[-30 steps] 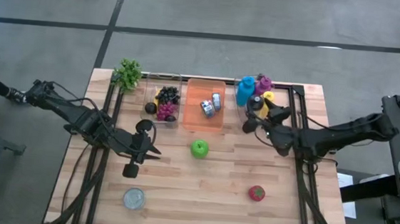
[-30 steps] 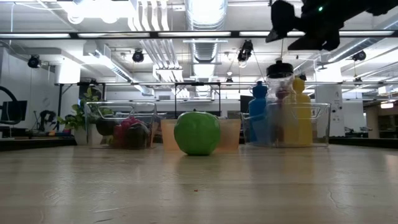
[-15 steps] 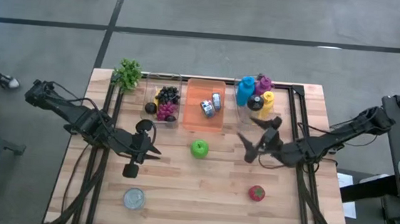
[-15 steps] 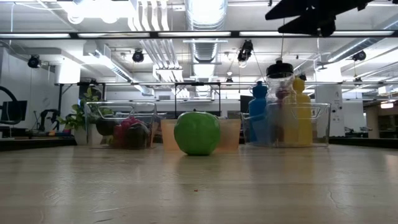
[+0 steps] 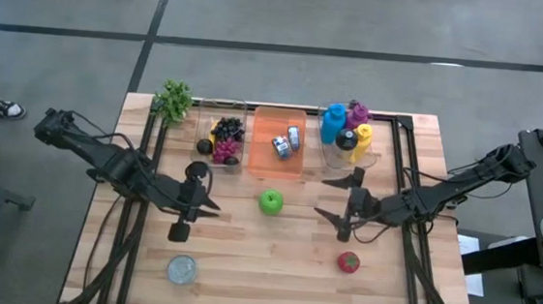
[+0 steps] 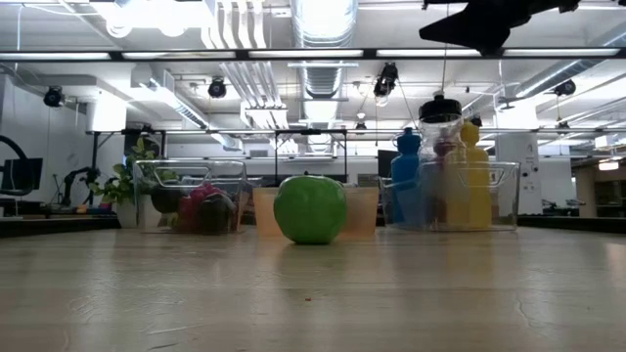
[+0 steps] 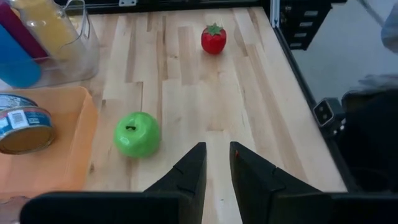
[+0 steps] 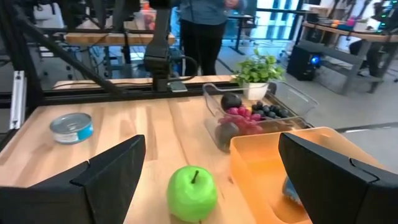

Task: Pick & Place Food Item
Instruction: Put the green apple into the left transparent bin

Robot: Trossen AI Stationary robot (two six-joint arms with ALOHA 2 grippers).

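Green apple (image 5: 269, 202) sits on the bare wood near the middle of the table (image 5: 272, 269), just in front of the orange bin (image 5: 279, 123). Nothing touches it. A strawberry (image 5: 347, 262) lies well apart from it, toward my right side.

My right gripper (image 5: 334, 196) hangs above the table between apple and strawberry, fingers spread wide, holding nothing; in its wrist view the apple is straight ahead between the two fingers (image 8: 106, 180). My left gripper (image 5: 211, 206) waits on the other side of the apple, its fingers (image 7: 186, 174) nearly together with a narrow gap, empty.

Writing: the tin (image 7: 25, 127) in the orange bin carries a printed label with a barcode-like patch; the words are too small to read. Another small tin (image 5: 182, 269) stands alone near the front left of the table.

Clear bin (image 5: 222, 138) left of the orange one holds dark and red grapes. Clear bin (image 5: 345, 143) on the right holds blue, magenta and yellow bottles. Small green plant (image 5: 173, 99) at the back left corner.

Surface is pale butcher-block planks with a black frame. The room behind has an open ceiling with ducts and strip lights, plus desks; a person (image 8: 202, 31) stands beyond the table.
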